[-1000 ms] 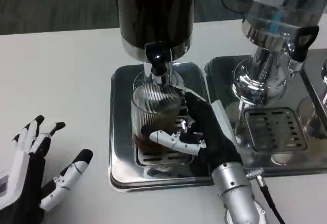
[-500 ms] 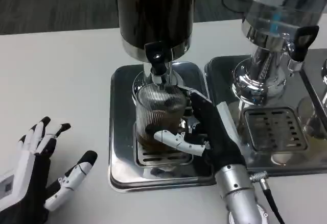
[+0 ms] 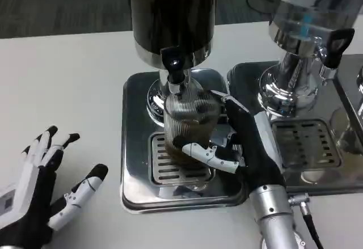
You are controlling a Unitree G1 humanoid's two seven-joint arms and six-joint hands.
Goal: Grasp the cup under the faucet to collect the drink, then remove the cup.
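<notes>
Ribbed glass cup (image 3: 189, 125) gripped by right hand (image 3: 245, 147), just below faucet (image 3: 174, 70) of dark dispenser (image 3: 172, 16) — brown drink pooled low in the cup. Cup above slotted grate (image 3: 170, 167) of steel drip tray (image 3: 136, 141), directly under the faucet. Left hand (image 3: 39, 195) held above white table (image 3: 62, 84), well apart from the faucet on its left side, fingers spread, holding nothing. Second dispenser (image 3: 306, 39) to the faucet's right — on its own tray (image 3: 306, 147).
</notes>
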